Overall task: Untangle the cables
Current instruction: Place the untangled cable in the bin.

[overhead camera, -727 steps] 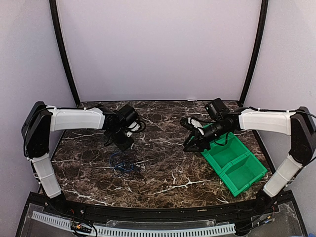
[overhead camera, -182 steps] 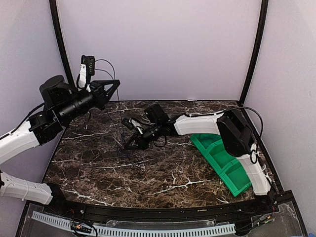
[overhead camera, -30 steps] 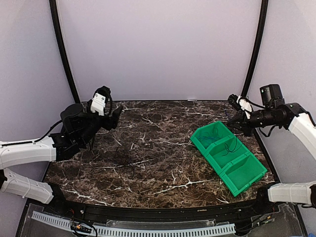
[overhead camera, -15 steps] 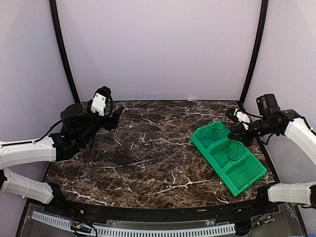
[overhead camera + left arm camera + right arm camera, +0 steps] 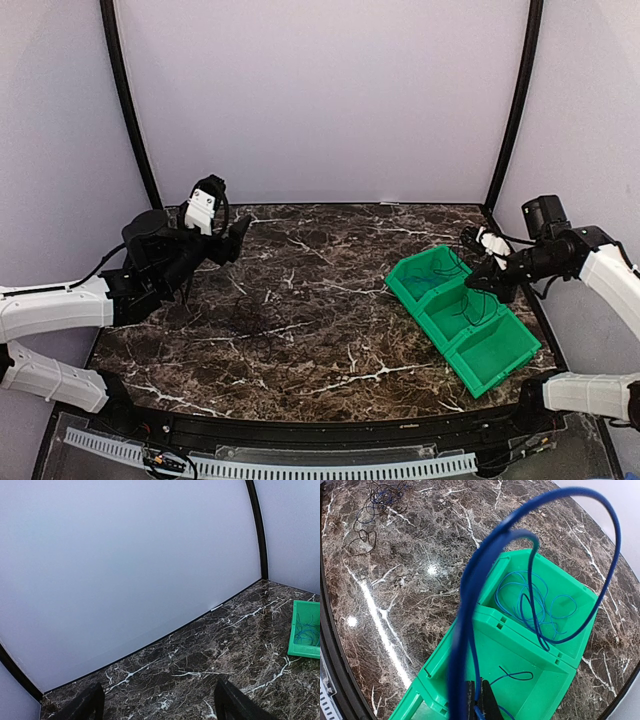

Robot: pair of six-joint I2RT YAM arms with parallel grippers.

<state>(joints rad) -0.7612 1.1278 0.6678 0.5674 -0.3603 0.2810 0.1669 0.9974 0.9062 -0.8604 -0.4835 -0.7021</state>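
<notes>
While the right gripper (image 5: 480, 705) pinched a blue cable (image 5: 470, 595) tight above the middle compartment of the green bin (image 5: 445, 660), another blue coil (image 5: 535, 600) lay in the end one; black cables (image 5: 367, 515) sat tangled on the table (image 5: 420, 580), so the job looked part done, left gripper (image 5: 159, 702) wide open, empty

L arm (image 5: 60, 310), far left of the green bin (image 5: 500, 360): smooth white shells on both long links, black joints betw. them, black cylindrical wrist. White cam block w/ a dark spot sits on top of the wrist, and a thin black cable arcs off the shell. L gripper (image 5: 157, 692): two blunt matte-black fingers (image 5: 84, 706). R arm (image 5: 612, 275), just right of the bin: same white shells, black elbow & wrist, boxy black cam on top, small white block nr the tip, black cable loop under the wrist.
</notes>
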